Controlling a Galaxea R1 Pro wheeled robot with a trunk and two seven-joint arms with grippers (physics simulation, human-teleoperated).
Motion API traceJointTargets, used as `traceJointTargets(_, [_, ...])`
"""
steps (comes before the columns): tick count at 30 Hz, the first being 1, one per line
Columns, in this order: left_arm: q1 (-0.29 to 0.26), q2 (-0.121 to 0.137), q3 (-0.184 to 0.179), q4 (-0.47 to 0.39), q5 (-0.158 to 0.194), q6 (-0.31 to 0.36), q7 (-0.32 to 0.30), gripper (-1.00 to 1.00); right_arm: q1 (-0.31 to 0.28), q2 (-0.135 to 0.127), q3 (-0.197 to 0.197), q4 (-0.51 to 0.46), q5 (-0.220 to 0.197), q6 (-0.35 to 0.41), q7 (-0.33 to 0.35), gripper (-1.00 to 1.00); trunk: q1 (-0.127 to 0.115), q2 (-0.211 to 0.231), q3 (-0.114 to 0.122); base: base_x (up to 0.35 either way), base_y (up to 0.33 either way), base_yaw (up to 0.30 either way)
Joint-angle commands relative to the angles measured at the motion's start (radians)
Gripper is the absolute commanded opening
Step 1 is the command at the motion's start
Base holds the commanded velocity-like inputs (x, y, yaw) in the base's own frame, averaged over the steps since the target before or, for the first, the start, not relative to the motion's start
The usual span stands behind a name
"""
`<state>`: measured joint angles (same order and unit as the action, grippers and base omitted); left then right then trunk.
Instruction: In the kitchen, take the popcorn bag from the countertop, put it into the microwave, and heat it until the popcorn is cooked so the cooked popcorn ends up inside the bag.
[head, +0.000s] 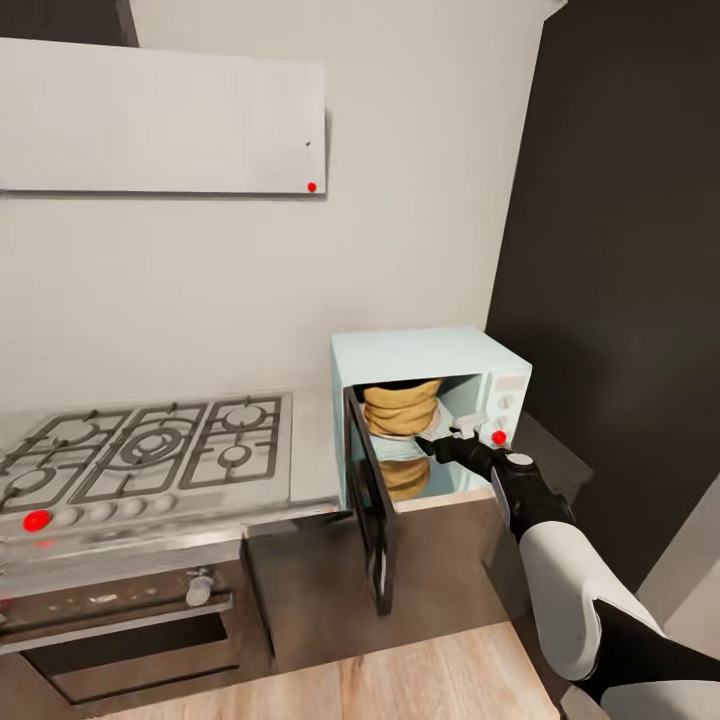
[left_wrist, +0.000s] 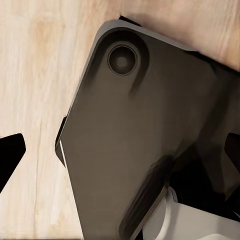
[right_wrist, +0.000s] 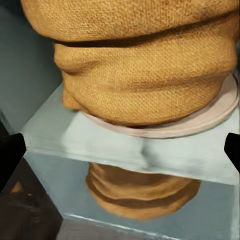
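Observation:
The pale mint-blue microwave (head: 420, 355) stands on the grey countertop (head: 312, 450) with its dark glass door (head: 368, 500) swung wide open towards me. The tan burlap popcorn bag (head: 402, 405) sits upright inside on the round turntable plate (right_wrist: 212, 116). Seen up close, the bag (right_wrist: 145, 70) is mirrored in the glossy countertop in front of the microwave. Its mouth faces away, so the popcorn is hidden. My right gripper (head: 452, 440) hovers open at the microwave's opening, just in front of the bag and apart from it. My left gripper (left_wrist: 120, 155) is open, hanging over my dark base.
A gas hob (head: 150, 450) lies in the counter left of the microwave, over a built-in oven (head: 120, 620). A pale wall cabinet (head: 160, 120) hangs above. A dark wall (head: 620, 300) stands close on the right. The wooden floor (head: 430, 680) lies below.

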<state>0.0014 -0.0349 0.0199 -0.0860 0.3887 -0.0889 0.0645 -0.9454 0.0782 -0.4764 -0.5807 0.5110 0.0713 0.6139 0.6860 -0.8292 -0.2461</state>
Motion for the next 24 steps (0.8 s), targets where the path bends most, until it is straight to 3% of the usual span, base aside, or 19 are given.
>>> traceJointTargets(1, [0.000,0.000,0.002,-0.001,0.002,-0.002,0.003,1.00,-0.001,0.002,-0.008,-0.003,0.004,0.012,0.009,1.00,0.000,-0.001,-0.001,-0.303,-0.076,0.000])
traceJointTargets(5, [0.000,0.000,0.002,-0.001,0.001,-0.002,0.004,1.00,-0.001,0.002,-0.007,-0.035,0.006,0.038,0.012,1.00,0.000,-0.001,-0.001,-0.303,-0.076,0.000])
traceJointTargets(12, [0.000,0.000,0.002,-0.002,0.002,-0.002,0.004,1.00,-0.001,-0.009,-0.008,-0.035,0.008,0.153,0.014,1.00,0.000,-0.001,-0.001,-0.303,-0.076,0.000])
traceJointTargets(13, [0.000,0.000,0.002,-0.002,0.001,-0.002,0.004,1.00,-0.001,-0.024,-0.007,-0.026,0.007,0.167,0.014,1.00,0.000,-0.001,-0.001,-0.303,-0.076,0.000])
traceJointTargets(17, [0.000,0.001,0.002,-0.002,0.001,-0.002,0.003,1.00,-0.001,-0.161,-0.007,0.219,0.008,0.210,-0.009,1.00,0.000,-0.001,-0.001,-0.303,-0.065,0.000])
traceJointTargets(21, [0.000,0.001,0.001,-0.004,0.001,-0.002,0.003,1.00,-0.001,-0.221,-0.006,0.439,0.009,0.169,-0.097,1.00,0.000,-0.001,-0.001,-0.267,-0.012,0.000])
traceJointTargets(22, [0.000,0.001,-0.001,-0.004,0.001,-0.002,0.003,1.00,-0.001,-0.231,-0.005,0.522,0.009,0.134,-0.147,1.00,0.000,-0.001,-0.001,-0.078,-0.001,0.000])
traceJointTargets(24, [0.000,0.002,-0.001,-0.005,0.001,-0.002,0.002,1.00,0.003,-0.240,0.001,0.582,0.010,0.083,-0.208,1.00,0.000,-0.001,-0.001,-0.033,-0.001,0.000])
